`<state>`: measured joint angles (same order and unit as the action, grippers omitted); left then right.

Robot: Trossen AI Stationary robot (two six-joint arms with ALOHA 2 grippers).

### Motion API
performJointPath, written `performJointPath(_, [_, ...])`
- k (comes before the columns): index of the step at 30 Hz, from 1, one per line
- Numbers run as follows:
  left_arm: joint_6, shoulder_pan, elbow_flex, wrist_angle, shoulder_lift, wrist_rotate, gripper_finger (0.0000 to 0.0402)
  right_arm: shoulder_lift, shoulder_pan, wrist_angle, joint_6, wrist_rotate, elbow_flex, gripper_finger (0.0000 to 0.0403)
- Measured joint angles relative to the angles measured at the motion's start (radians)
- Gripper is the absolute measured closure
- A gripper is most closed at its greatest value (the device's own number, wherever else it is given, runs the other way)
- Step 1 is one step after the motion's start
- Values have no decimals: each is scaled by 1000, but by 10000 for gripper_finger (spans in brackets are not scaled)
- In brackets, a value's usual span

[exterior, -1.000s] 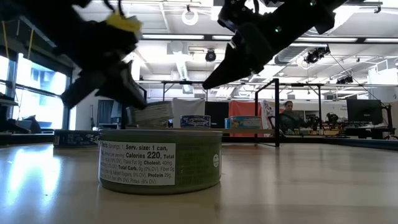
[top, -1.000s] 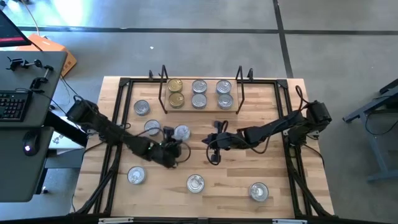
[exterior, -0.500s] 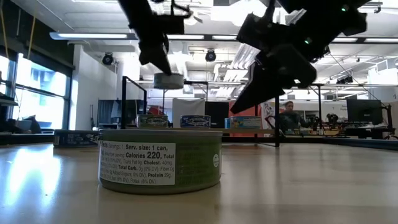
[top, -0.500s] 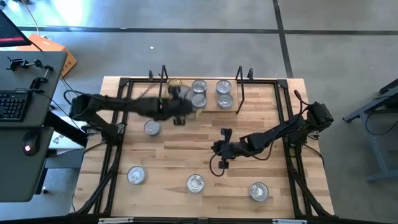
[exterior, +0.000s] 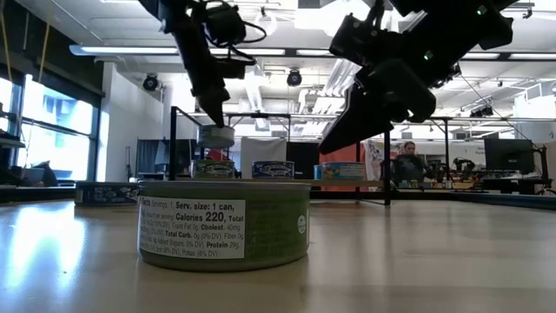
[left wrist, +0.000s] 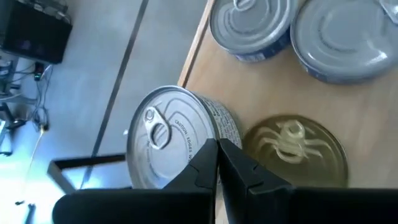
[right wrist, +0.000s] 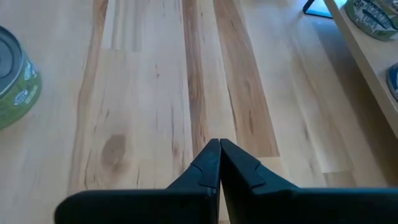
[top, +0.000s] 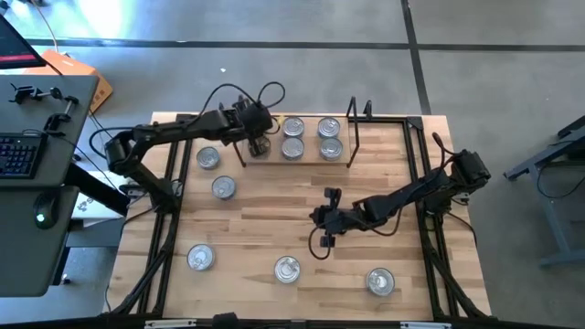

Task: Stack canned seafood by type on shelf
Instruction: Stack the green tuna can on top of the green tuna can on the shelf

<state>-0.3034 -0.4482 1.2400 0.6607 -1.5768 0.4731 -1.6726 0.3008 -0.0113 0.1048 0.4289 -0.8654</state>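
The shelf [top: 312, 157] stands at the table's far edge and carries silver-lidded tins [top: 292, 147] [top: 330, 127]. My left gripper [top: 259, 144] hovers over the shelf's left end, shut on a silver-lidded tin [left wrist: 168, 140]. A gold tin [left wrist: 292, 149] sits on the board just beside and below that tin. Loose tins rest on their bases on the table [top: 208, 158] [top: 223, 187] [top: 287, 269]. My right gripper [top: 314, 221] is shut above bare wood at mid-table, holding nothing. My left gripper has the tin by its top rim [left wrist: 208, 144], on the side next to the gold tin. The shut fingers cover what lies between them. They slant down from the table's left. The tin [exterior: 215, 136] hangs lid up, about level, clear of the shelf.
More loose tins lie near the front edge [top: 200, 258] [top: 379, 281]. A green-labelled tin [exterior: 224, 222] fills the low view's foreground. Black frame rods [top: 352, 128] rise at the shelf's ends. A person [exterior: 401, 161] sits in the room beyond the table.
My left gripper has lifted a silver tin off the table's left middle and swung it toward the far edge, rolling as it went. It now stands over the shelf's left end, and the tin has sunk a little there. My right gripper drifted slightly nearer, then stayed still.
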Motion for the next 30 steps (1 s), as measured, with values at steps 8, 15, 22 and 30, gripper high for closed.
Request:
performJointPath(8, [-66, -24, 0, -85, -77, 1, 401, 0, 0, -6, 0, 0, 0, 403])
performJointPath(15, [-66, -30, 0, -85, -106, 32, 401, 0, 0, -5, 0, -1, 0, 403])
performJointPath(22, [-66, -38, 0, -79, -114, 26, 401, 0, 0, -5, 0, -1, -1, 403])
performJointPath(30, [-65, -38, 0, -55, -114, 23, 401, 0, 0, -5, 0, -1, -1, 403])
